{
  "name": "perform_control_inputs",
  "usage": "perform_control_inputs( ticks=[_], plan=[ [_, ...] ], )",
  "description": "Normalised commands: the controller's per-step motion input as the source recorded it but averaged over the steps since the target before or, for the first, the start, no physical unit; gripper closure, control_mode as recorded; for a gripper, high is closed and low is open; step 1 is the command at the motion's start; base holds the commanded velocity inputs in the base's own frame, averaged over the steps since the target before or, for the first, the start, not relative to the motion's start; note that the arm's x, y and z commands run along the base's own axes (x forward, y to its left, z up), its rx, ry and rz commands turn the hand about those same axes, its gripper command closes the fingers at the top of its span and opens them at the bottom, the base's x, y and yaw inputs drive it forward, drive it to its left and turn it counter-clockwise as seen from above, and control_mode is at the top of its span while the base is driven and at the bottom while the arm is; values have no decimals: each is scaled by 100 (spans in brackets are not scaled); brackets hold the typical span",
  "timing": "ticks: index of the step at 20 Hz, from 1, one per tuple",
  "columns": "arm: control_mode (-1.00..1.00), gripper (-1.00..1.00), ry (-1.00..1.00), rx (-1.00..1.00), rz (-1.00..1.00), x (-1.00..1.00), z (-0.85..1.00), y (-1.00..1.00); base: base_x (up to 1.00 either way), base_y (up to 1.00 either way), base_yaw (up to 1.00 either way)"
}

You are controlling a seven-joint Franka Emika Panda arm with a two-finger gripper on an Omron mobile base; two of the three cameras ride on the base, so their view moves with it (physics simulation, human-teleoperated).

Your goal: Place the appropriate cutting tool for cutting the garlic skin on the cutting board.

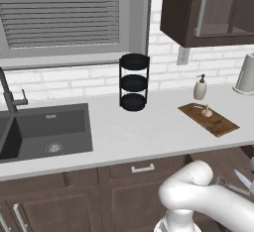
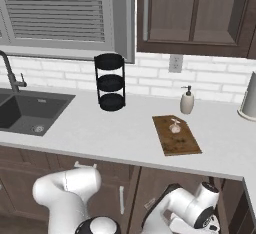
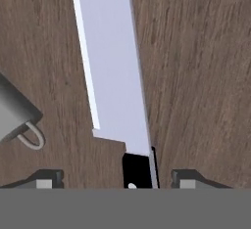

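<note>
Step in hand: pickup of the cutting tool (image 3: 115, 71), lying on a brown wooden surface with its black handle (image 3: 137, 170) between the fingertips (image 3: 48, 179) of the tool (image 3: 115, 181). Tool state: jaws apart, either side of the handle, nothing held yet. Cutting board (image 2: 182, 145) on the desk (image 2: 100, 128), garlic (image 2: 175, 126) on it. Next move, by judgement: close on the handle, lift, carry to the board beside the garlic.
</note>
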Motion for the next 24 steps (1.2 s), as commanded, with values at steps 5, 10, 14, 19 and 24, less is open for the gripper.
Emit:
perform_control_inputs(
  ticks=[5, 10, 14, 19, 24],
  plan=[
    [-100, 100, -16, 0, 1, -11, -28, 0, 0, 0, 0],
    [-100, 100, -8, -2, 0, -29, -34, 5, 0, 0, 0],
    [-100, 100, 0, -13, 0, -1, -20, 27, 0, 0, 0],
    [-100, 100, -3, -7, 0, -3, 31, 4, 0, 0, 0],
    [-100, 100, -1, -9, 0, -47, 100, 0, 0, 0, 0]
  ],
)
